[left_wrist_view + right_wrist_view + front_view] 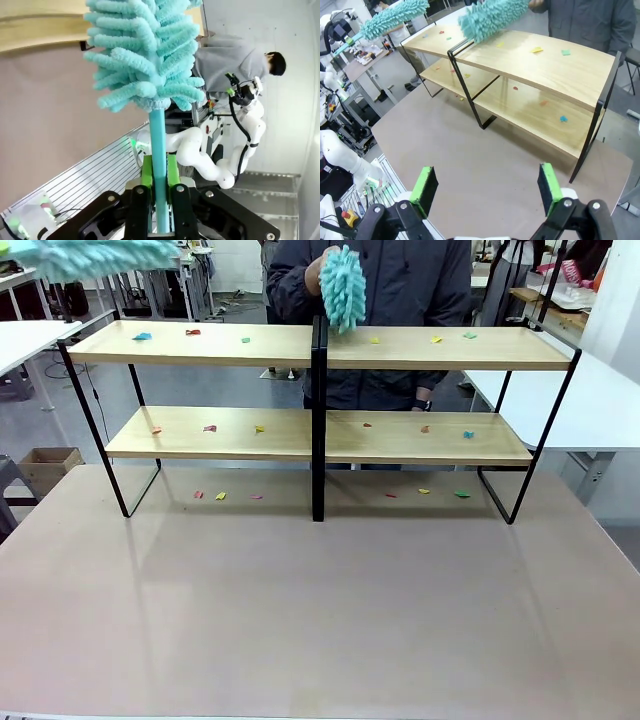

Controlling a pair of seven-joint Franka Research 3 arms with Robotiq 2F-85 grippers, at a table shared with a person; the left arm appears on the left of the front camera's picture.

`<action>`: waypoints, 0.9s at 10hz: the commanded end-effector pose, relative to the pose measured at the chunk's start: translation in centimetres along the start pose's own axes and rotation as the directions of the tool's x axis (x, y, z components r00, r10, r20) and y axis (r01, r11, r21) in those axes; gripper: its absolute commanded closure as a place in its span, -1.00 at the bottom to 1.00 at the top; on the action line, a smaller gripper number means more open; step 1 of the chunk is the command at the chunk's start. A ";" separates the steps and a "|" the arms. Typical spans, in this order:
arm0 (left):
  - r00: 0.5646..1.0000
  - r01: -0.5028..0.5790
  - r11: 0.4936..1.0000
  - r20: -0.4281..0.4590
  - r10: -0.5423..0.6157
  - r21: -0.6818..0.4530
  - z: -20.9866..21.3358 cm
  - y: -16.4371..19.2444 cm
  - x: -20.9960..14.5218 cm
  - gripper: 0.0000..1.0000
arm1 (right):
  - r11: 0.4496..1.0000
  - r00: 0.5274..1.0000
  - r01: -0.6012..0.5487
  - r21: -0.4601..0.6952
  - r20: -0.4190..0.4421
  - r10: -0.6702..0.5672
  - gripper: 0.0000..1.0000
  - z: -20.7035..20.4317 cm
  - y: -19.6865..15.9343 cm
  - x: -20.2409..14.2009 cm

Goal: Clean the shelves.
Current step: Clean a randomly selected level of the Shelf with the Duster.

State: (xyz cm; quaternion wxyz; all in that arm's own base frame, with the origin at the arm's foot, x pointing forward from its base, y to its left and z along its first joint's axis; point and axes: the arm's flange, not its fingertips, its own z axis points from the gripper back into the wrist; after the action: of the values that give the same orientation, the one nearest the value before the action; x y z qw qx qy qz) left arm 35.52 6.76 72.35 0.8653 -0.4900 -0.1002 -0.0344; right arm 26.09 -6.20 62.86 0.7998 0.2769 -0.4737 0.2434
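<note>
The shelves (200, 346) run left-right across the table (300, 620); left gripper (160, 169) clamps a duster (145, 50), right gripper (486, 185) gapes.

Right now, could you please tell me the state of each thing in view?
left claw, shut on robot's duster
right claw, open, empty
robot's duster, gripped by handle
person's duster, hand-held above the top board
shelves, both boards littered with scraps
table, scraps under the shelves

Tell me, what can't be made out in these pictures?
- Front view: the robot's duster is blurred and cut off by the top edge.
- Front view: the person's duster hides its own handle.
- Every view: the coloured scraps on the shelves are too small to identify.
</note>
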 end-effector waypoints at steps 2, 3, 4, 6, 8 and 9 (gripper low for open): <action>0.999 -0.012 1.000 0.035 0.012 0.014 -1.2 -0.5 0.0 0.74 | 1.000 1.000 0.001 0.001 -0.001 -0.001 -1.00 -0.1 0.0 0.0; 0.999 -0.015 1.000 0.028 0.015 0.012 -1.3 -0.3 0.4 0.74 | 1.000 1.000 0.001 0.001 -0.001 -0.001 -1.00 -0.1 0.0 0.0; 0.999 -0.026 1.000 0.031 0.026 0.011 -1.3 -0.1 0.6 0.74 | 1.000 1.000 0.001 0.001 -0.001 -0.001 -1.00 -0.1 0.0 0.0; 0.999 -0.039 0.999 0.026 0.039 0.007 -1.3 0.3 0.6 0.74 | 1.000 1.000 0.001 0.001 -0.001 -0.001 -1.00 -0.1 0.0 0.0; 0.999 -0.034 0.999 0.012 0.034 0.026 -1.9 0.2 1.1 0.74 | 1.000 1.000 0.001 0.001 -0.001 -0.001 -1.00 -0.1 0.0 0.0; 1.000 -0.025 0.999 0.010 0.024 0.036 -2.4 -0.1 1.6 0.74 | 1.000 1.000 0.001 0.001 -0.001 -0.001 -1.00 -0.1 0.0 0.0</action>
State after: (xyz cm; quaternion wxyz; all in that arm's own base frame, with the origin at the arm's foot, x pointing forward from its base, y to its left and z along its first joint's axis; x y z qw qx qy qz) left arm 37.10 5.58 71.11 0.8693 -0.4839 -0.0976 -0.0242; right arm 26.09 -6.20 62.86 0.7998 0.2769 -0.4737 0.2434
